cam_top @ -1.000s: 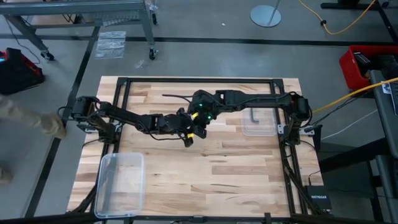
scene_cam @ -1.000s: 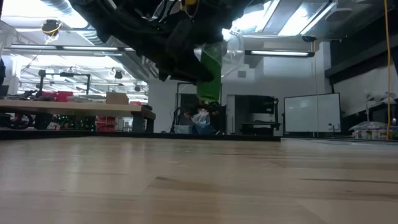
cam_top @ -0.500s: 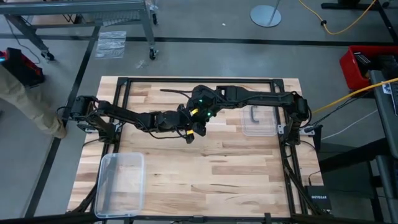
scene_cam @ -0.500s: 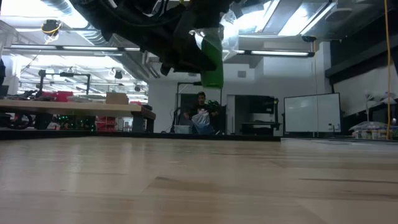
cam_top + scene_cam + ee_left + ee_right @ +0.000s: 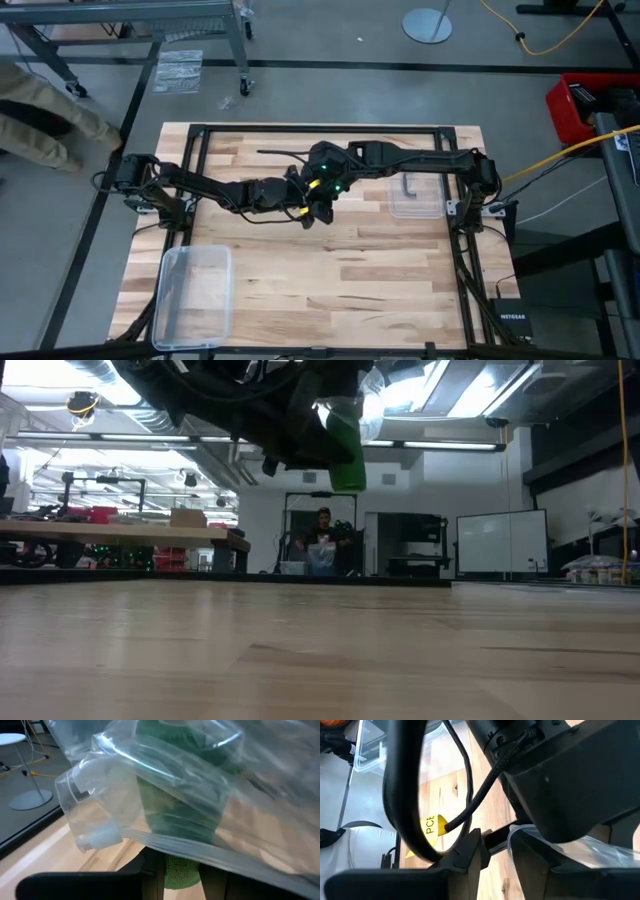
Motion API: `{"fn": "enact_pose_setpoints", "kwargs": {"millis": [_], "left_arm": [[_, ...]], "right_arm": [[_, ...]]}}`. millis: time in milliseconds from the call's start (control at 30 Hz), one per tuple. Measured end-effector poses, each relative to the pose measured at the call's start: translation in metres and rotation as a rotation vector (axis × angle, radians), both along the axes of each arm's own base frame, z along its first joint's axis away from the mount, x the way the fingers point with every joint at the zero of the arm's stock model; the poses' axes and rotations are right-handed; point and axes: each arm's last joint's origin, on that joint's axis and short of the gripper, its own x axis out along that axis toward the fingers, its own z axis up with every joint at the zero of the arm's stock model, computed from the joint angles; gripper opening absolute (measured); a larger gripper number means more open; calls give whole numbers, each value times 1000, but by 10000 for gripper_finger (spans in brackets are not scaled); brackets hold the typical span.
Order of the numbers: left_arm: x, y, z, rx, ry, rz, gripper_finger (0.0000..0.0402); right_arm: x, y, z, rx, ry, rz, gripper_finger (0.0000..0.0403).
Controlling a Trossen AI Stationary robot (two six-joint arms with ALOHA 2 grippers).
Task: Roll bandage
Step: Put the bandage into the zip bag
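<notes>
While pinched with its clear bag (image 5: 165, 785), bandage (image 5: 182, 870) between left pincer (image 5: 182, 880) fingers.

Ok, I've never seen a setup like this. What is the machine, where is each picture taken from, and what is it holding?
It is a robot with two dark jointed arms, each ending in a two-finger gripper. One picture looks straight down on the wooden table, one looks level across it, and one camera rides on each wrist.

On the table lie a clear plastic box near the left arm and a flat clear plastic piece near the right arm.

Both arms meet above the middle. Between them, in the air, hangs a crinkly clear plastic bag with a bright green fabric bandage in it. The left gripper appears closed on the green fabric at the bag's edge. The right gripper is right up against the bag.
</notes>
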Motion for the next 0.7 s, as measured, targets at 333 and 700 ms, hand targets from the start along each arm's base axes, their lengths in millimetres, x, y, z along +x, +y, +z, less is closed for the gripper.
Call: {"fn": "enact_pose_setpoints", "kwargs": {"millis": [333,700], "left_arm": [[0,-11,0,48,13,-35,76],[0,-14,2,61,13,-60,72]], "right_arm": [[-7,2,-6,-19,92,13,108],[-21,16,-16,-152,262,33,108]]}}
